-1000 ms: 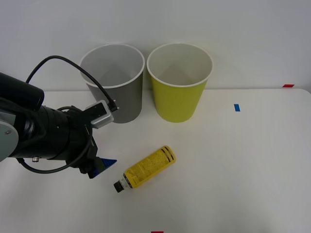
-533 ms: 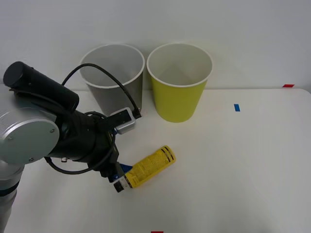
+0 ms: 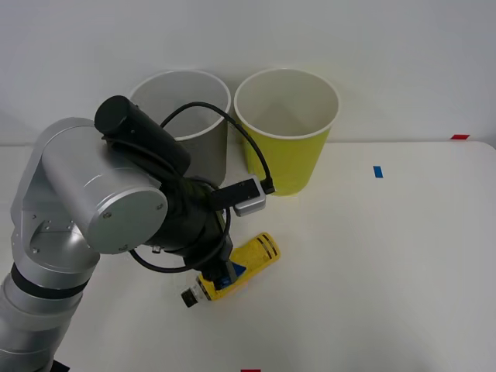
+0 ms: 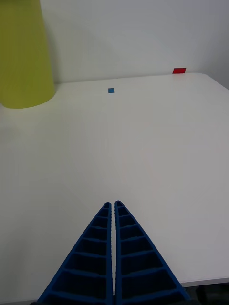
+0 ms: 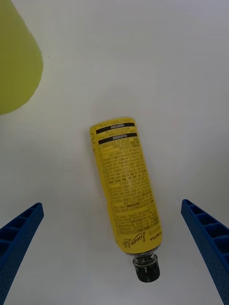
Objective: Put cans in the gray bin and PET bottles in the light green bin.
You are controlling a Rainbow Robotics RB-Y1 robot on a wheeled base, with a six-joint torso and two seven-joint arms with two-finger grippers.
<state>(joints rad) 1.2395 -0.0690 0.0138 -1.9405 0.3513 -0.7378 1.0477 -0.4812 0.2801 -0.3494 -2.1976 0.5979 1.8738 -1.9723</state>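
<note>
The PET bottle [image 3: 252,257] lies on its side on the white table, yellow label up, black cap [image 3: 188,297] toward the front. My left gripper [image 3: 229,272] hovers directly over it. In the left wrist view the bottle [image 5: 126,181] lies between the spread blue fingers [image 5: 19,233], so the gripper [image 5: 112,204] is open and apart from it. Behind stand the gray bin [image 3: 213,151] and, to its right, the light green bin [image 3: 285,159]. My right gripper [image 4: 113,204] is shut on nothing above bare table. Cans are out of view.
The left arm's big silver body [image 3: 93,201] covers the table's left side and part of the gray bin. A blue tape mark [image 3: 377,171] and a red one [image 3: 459,137] lie on the table's right side. A wall stands close behind the bins.
The left arm has moved a little to the right, from beside the bottle's cap end to right above the bottle. The bottle and both bins have stayed put.
</note>
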